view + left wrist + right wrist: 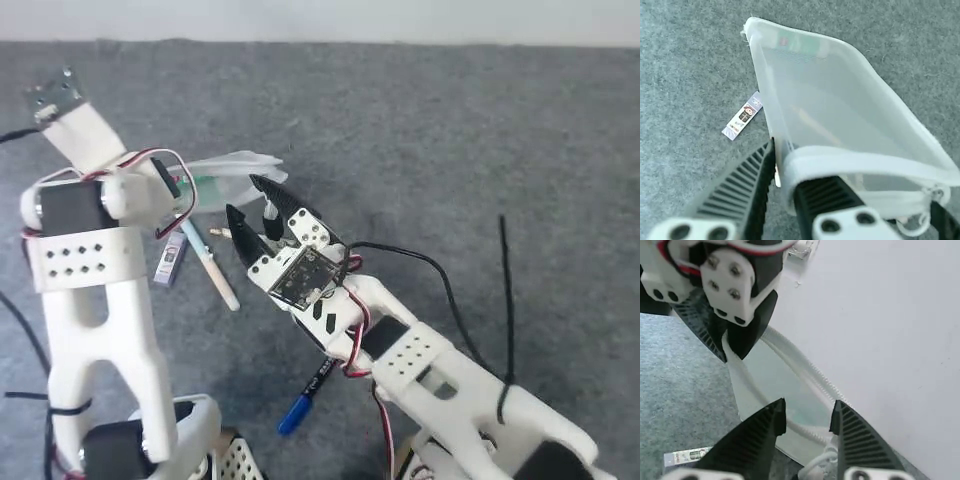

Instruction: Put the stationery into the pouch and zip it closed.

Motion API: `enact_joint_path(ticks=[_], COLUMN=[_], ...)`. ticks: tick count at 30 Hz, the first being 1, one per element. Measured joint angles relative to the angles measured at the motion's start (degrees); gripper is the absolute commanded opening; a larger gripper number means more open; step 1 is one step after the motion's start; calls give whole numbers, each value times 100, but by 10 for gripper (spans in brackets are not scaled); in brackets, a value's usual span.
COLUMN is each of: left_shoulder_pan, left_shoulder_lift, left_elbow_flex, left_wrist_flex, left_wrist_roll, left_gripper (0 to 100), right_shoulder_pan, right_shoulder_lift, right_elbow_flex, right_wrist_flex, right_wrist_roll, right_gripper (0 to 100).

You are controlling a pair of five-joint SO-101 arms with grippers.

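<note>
A translucent white pouch (236, 165) (840, 110) hangs from my left gripper (178, 190) (785, 167), which is shut on its side edge near the zipper end. Faint shapes, one green, show through the pouch wall. My right gripper (242, 196) (808, 405) is open, with its fingers on either side of the pouch's zipper rim (805, 430) and not closed on it. On the grey mat lie a white pen (212, 262), a small printed strip (171, 260) (742, 116) (690, 456) and a blue-capped pen (305, 395).
Grey carpet-like mat (450, 140) covers the table, open toward the back and right. A black cable (505, 290) runs along the right side of the right arm. Both arm bases stand at the near edge.
</note>
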Motion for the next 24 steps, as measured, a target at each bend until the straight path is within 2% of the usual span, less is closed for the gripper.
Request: enact_joint_path(ticks=[14, 24], left_shoulder_pan=[-9, 9], left_shoulder_lift=[0, 0], left_elbow_flex=[0, 0], left_wrist_flex=[0, 0], left_wrist_roll=[0, 0], left_gripper=[11, 11], right_shoulder_pan=[0, 0], right_shoulder_lift=[-967, -1697], right_elbow_flex=[9, -343], right_wrist_flex=[1547, 3851], right_wrist_roll=[-404, -413], right_gripper=[139, 138])
